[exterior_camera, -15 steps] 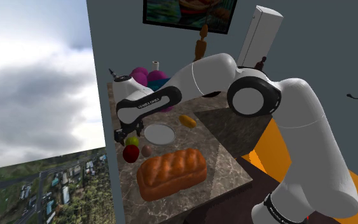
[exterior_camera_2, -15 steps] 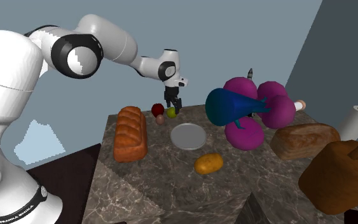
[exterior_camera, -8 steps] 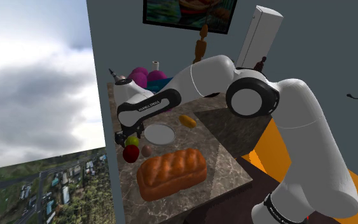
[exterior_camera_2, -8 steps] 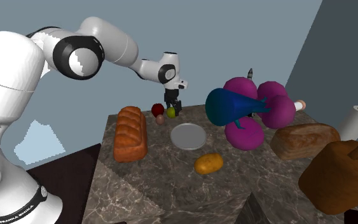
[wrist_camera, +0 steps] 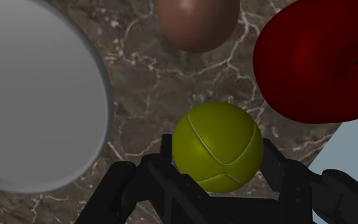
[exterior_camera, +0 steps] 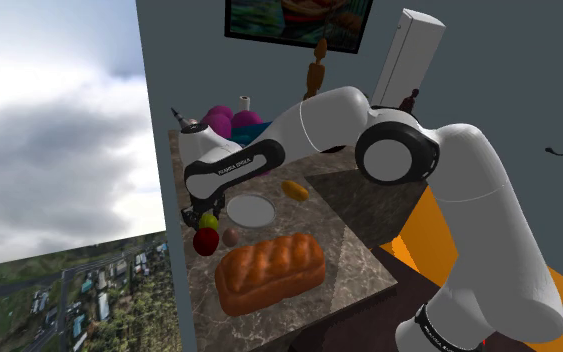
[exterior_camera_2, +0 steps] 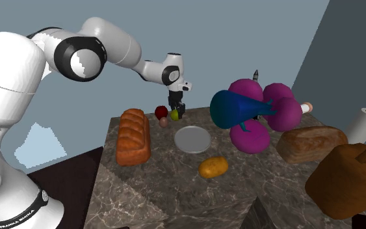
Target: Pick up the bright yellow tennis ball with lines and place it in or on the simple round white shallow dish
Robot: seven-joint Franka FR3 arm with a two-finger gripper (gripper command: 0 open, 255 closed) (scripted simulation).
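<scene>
The yellow-green tennis ball (wrist_camera: 217, 146) with pale seam lines sits on the dark marble table (wrist_camera: 145, 83) just beside the dish (wrist_camera: 37, 95), apart from its rim. The black gripper (wrist_camera: 219, 141) is down over the ball, and its two fingers (wrist_camera: 166, 156) are clamped against the ball's opposite sides with no gap showing. The dish is round, shallow and pale grey-white. A brown egg (wrist_camera: 198, 22) and a dark red apple (wrist_camera: 317, 60) lie near the ball, the apple farther from the dish. A bread loaf (exterior_camera: 271, 272) lies near the dish.
</scene>
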